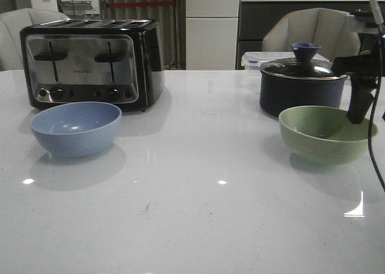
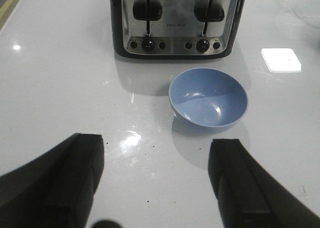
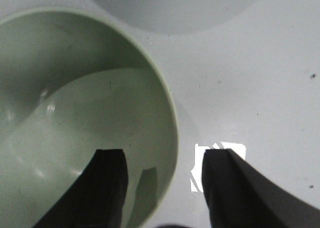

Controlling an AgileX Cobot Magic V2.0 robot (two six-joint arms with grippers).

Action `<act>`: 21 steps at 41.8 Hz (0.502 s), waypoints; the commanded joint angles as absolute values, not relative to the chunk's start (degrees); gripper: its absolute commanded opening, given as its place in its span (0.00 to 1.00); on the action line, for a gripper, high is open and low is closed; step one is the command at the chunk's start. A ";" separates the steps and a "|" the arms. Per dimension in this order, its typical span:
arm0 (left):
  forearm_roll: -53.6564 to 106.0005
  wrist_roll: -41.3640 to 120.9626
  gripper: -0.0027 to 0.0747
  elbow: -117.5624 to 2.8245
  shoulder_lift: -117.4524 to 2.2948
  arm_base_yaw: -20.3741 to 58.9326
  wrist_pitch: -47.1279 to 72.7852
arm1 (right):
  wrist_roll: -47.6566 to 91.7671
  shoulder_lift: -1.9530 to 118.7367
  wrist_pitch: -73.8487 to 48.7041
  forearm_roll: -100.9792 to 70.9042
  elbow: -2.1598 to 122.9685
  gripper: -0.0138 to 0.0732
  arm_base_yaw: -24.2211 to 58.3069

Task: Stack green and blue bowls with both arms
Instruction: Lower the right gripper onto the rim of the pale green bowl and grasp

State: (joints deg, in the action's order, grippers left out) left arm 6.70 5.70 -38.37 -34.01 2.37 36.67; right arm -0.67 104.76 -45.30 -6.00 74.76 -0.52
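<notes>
The pale blue bowl (image 1: pixel 75 126) stands on the white table in front of the toaster at the left. It also shows in the left wrist view (image 2: pixel 208 97), ahead of my left gripper (image 2: pixel 156 140), which is open, empty and clear of it. The pale green bowl (image 1: pixel 322 132) stands at the right in front of the saucepan. My right gripper (image 1: pixel 363 114) hangs at its right rim. In the right wrist view the gripper (image 3: pixel 165 152) is open and straddles the green bowl's (image 3: pixel 75 112) rim, one finger inside and one outside. The left gripper is out of the front view.
A black and chrome toaster (image 1: pixel 90 63) stands at the back left, also in the left wrist view (image 2: pixel 175 20). A dark navy lidded saucepan (image 1: pixel 301 84) stands right behind the green bowl, with a clear container (image 1: pixel 255 58) behind it. A thin black cable (image 1: pixel 374 147) hangs from the right arm.
</notes>
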 commanded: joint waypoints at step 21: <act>7.22 5.75 0.69 -39.89 -34.45 2.44 32.69 | 1.08 110.81 -47.33 -6.31 84.23 0.46 -0.89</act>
